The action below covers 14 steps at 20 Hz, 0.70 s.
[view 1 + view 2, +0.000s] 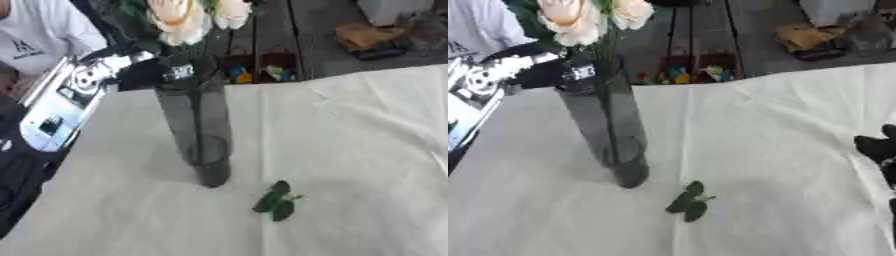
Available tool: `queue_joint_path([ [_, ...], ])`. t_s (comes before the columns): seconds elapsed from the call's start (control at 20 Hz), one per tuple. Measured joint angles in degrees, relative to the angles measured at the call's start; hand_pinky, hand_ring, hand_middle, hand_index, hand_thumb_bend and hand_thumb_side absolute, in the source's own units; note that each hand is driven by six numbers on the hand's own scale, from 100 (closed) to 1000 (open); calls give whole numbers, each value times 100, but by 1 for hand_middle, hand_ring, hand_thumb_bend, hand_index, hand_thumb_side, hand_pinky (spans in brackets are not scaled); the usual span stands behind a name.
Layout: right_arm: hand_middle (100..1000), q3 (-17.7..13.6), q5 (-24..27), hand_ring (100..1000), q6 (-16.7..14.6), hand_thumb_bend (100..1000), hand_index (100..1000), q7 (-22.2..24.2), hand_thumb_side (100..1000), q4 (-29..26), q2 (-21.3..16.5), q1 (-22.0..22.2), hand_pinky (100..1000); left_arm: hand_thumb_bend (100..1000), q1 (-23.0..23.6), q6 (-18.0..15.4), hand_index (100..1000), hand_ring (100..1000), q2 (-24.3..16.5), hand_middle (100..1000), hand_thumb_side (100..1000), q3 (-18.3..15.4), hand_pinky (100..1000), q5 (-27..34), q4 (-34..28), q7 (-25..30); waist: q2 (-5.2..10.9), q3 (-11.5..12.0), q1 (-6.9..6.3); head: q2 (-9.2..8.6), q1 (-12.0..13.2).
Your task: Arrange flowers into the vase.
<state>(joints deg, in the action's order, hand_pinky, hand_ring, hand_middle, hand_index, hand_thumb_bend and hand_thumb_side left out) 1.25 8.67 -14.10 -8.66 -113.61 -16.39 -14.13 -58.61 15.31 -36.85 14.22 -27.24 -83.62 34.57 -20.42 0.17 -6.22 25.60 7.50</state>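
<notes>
A tall dark glass vase (203, 135) stands on the white tablecloth (350, 140), left of the middle. Cream and peach roses (184, 17) rise from its mouth on green stems. My left hand (149, 70) comes in from the left and sits at the vase's mouth, its fingers open at the rim. A small sprig of green leaves (278, 200) lies loose on the cloth, in front of the vase and to its right. My right hand (878, 147) shows only at the right edge of the right eye view, fingers relaxed and holding nothing.
My silver and black left arm (61, 105) runs along the table's left edge. Beyond the far edge lie a grey floor, small colourful things (258, 70) and a yellow-brown bundle (372, 37). The cloth to the right of the vase is creased.
</notes>
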Motion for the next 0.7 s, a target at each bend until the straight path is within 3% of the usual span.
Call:
queue_joint_path([
  [0.7, 584, -16, 1, 755, -2, 100, 787, -44, 1000, 0, 0, 7, 834, 493, 111, -29, 1000, 1000, -111, 1000, 1000, -132, 1000, -57, -138, 20, 31, 65, 40, 8, -56],
])
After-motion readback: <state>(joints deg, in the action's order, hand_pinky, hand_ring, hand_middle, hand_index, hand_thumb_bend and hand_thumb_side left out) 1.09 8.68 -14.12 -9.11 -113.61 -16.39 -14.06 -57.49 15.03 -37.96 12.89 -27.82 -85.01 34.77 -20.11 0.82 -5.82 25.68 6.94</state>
